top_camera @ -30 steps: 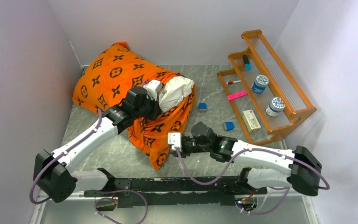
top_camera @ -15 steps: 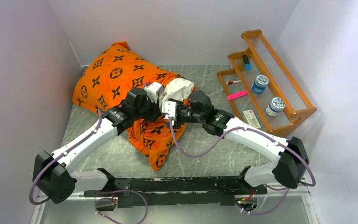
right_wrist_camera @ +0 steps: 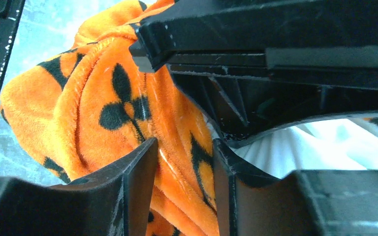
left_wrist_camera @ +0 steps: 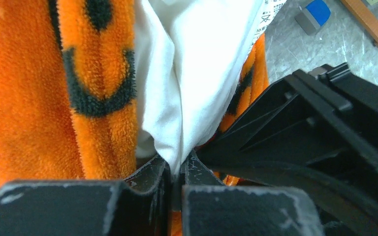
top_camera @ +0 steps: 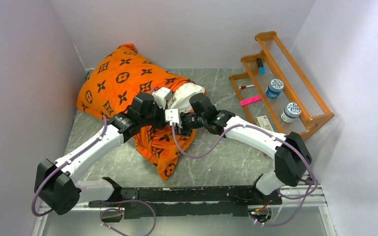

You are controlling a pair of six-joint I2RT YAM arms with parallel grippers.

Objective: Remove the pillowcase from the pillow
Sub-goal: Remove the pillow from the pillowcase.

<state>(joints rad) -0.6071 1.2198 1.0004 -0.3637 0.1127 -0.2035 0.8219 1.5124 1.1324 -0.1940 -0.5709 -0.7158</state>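
Note:
The orange pillowcase (top_camera: 118, 81) with dark motifs lies at the back left, its hem trailing toward the front. The white pillow (top_camera: 187, 93) bulges out of its open mouth. My left gripper (top_camera: 172, 103) is shut on a pinch of the white pillow (left_wrist_camera: 197, 73) fabric, with the jaws (left_wrist_camera: 179, 169) tight together beside the orange plush (left_wrist_camera: 39, 98). My right gripper (top_camera: 170, 125) sits just right of it at the mouth. Its jaws (right_wrist_camera: 182, 152) are open and straddle a thick fold of the pillowcase (right_wrist_camera: 93, 98). Part of the pillow (right_wrist_camera: 295, 147) shows behind that fold.
A wooden rack (top_camera: 288, 83) at the right holds two jars (top_camera: 275, 88), a pink item (top_camera: 250, 101) and small boxes. A small blue-and-grey block (left_wrist_camera: 315, 14) lies on the table by the pillow. Walls close in on the left, back and right.
My right arm swung from the pillowcase's front hem up to its mouth beside the left gripper. Its jaws widened, then narrowed around a fold. The left gripper kept its hold.

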